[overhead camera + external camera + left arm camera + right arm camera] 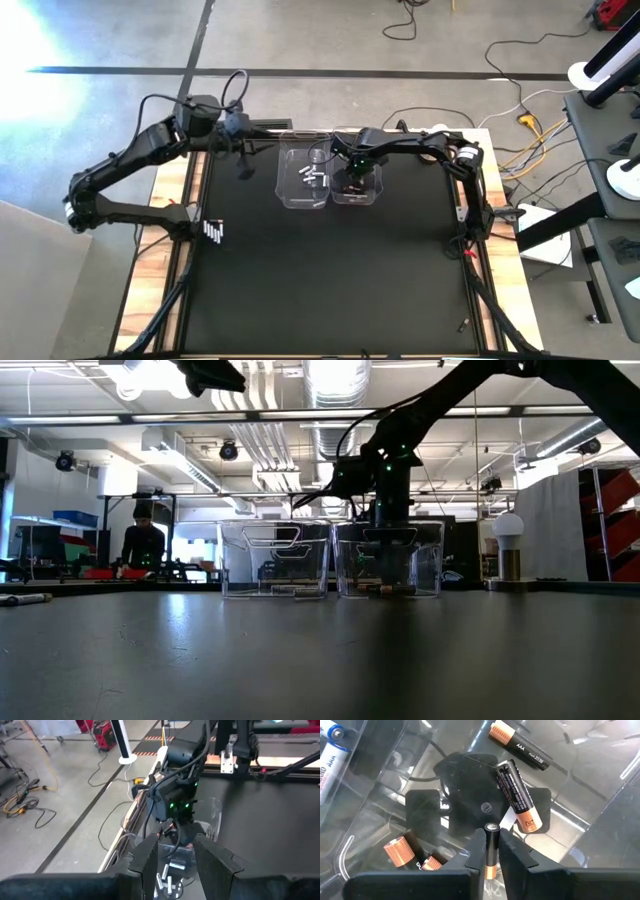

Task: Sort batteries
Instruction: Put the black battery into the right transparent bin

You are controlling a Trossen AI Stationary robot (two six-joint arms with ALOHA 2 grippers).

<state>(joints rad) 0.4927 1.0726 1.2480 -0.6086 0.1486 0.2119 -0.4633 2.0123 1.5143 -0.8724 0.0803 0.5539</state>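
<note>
Two clear bins stand side by side at the table's far middle. The left bin (305, 178) holds several silvery-white batteries (169, 879). The right bin (357, 182) holds dark batteries with copper ends (516, 792). My right gripper (491, 851) reaches down into the right bin (388, 560) and is shut on one dark battery. My left gripper (243, 166) hangs open above the table, left of the bins. Its fingers (150, 862) stand apart with nothing between them. More silvery-white batteries (213, 232) stand in a row near the table's left edge. My right gripper pinches a dark battery (491, 840) between its two fingers, which press on its long sides. The fingers come from above, pointing down into the right bin, and the battery lies along them. Its silver end (491, 827) shows beyond the fingertips. Whether it touches the bin's floor I cannot tell.
A round white-and-silver knob object (510, 545) stands at the table's far right. The row of silvery-white batteries lies at the far left. A person (143, 545) sits in the room beyond. Bare black mat (330, 280) spreads over the table's near half.
</note>
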